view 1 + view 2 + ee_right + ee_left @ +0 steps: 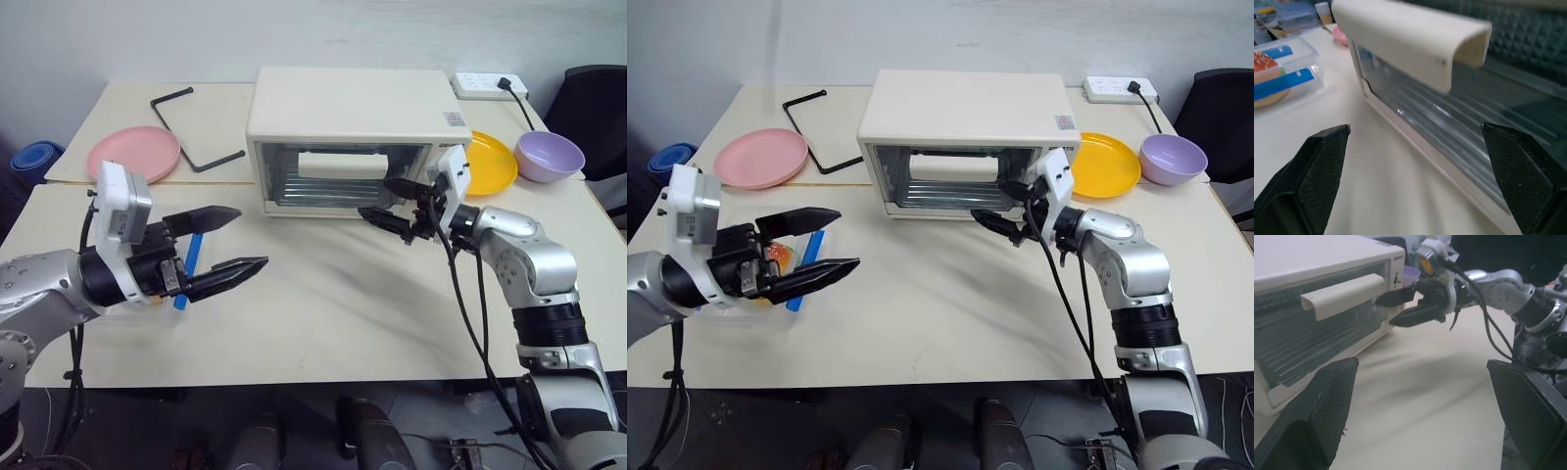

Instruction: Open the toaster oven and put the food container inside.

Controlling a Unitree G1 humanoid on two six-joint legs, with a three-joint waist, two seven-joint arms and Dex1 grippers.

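The toaster oven (348,137) is being faced shut at the table's back, its rigid bar handle (1410,41) judged the grasp point, just ahead of the spread-wide right gripper (390,203). The food container (774,269), light, stiff and probably slippery, is being partly hidden beneath the empty, wide-spread left gripper (230,245).

Stuff you can't really make out here

The food container (774,264) sits mostly behind the left gripper (813,246), so just a bit of bun and one blue clip peek out. The toaster oven (348,137) knobs are blocked by the right gripper (389,202). Its label is too tiny to read, and the blue thing (34,157) at the far left gets partly hidden by the table.
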